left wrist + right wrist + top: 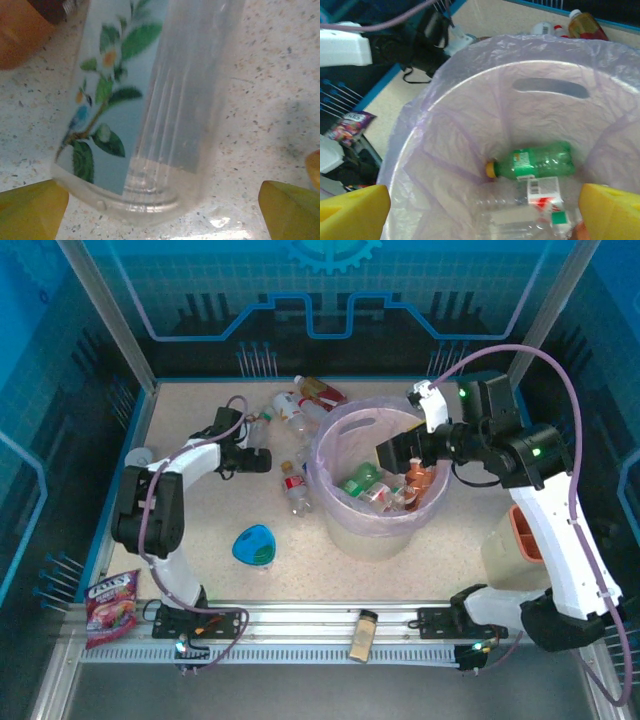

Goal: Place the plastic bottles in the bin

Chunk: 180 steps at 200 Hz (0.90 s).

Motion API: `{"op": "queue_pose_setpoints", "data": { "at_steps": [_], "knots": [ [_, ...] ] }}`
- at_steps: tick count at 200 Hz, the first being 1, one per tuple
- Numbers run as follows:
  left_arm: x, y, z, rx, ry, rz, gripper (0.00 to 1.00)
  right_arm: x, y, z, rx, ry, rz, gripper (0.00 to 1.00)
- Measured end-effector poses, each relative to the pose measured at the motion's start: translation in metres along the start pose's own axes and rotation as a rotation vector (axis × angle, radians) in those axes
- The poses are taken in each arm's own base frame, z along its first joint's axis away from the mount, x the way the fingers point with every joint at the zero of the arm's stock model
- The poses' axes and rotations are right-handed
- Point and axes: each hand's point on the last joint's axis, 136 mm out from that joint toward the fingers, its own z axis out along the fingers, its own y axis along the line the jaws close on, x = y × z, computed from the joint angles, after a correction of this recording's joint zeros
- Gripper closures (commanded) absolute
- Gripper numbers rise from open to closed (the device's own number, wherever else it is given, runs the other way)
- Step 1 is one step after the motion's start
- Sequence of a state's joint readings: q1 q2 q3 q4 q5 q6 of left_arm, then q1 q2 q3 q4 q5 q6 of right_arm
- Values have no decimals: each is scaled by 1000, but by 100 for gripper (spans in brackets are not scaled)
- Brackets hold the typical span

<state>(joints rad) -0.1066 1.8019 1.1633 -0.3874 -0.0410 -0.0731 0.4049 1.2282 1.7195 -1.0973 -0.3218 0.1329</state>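
Note:
My left gripper [264, 461] is low over the table, left of the bin [345, 528]. In the left wrist view it [160, 217] stands open, its yellow fingertips [30, 210] on either side of the base of a clear bottle [150, 100] with a blue bird-and-flower label lying on the table. My right gripper [384, 454] hovers open over the bin [470, 80], holding nothing [480, 215]. Inside lie a green bottle [535, 162] and a clear bottle with a red-white label [545, 200]. More bottles lie on the table: one [294, 490] beside the bin, several [295, 405] behind it.
A blue teardrop dish [253, 545] sits in front of the left arm. A snack bag [110, 600] lies at the near left edge and a small jar [363, 635] on the front rail. An orange container [525, 532] stands behind the right arm.

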Motion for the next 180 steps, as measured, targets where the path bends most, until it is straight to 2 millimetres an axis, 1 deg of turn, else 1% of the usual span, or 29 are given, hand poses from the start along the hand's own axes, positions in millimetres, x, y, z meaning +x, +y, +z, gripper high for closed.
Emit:
{"op": "queue_pose_setpoints", "data": {
  "at_steps": [23,32,50,68,82,94,105,112,130,142,155,163,180],
  "knots": [
    [2,2,9,-9,18,5,7,5,1,9,-39,3,35,4],
    [2,2,10,-11,20,5,10,7,1,13,-50,7,46,4],
    [1,3,10,-18,16,12,12,9,1,18,-64,12,60,4],
    [-4,4,11,-25,9,24,17,8,2,19,-76,9,65,5],
    [-8,5,12,-33,4,32,24,10,2,20,-77,9,69,5],
    [-11,5,13,-39,0,37,27,11,2,20,-77,11,70,5],
    [-13,6,13,-42,-2,43,27,12,2,20,-77,12,74,5],
    [-13,6,13,-43,1,46,25,12,2,20,-77,12,74,5],
    [-11,6,9,-51,9,50,16,12,2,19,-77,8,72,5],
    [-9,4,-2,-52,5,51,10,11,2,19,-77,6,72,5],
    [-9,2,-22,-50,-17,56,4,10,2,18,-78,2,71,5],
    [-13,1,-37,-50,-44,58,1,10,2,18,-80,0,72,5],
    [-28,2,-70,-56,-123,64,1,7,3,19,-91,-9,68,5]
  ]
}}
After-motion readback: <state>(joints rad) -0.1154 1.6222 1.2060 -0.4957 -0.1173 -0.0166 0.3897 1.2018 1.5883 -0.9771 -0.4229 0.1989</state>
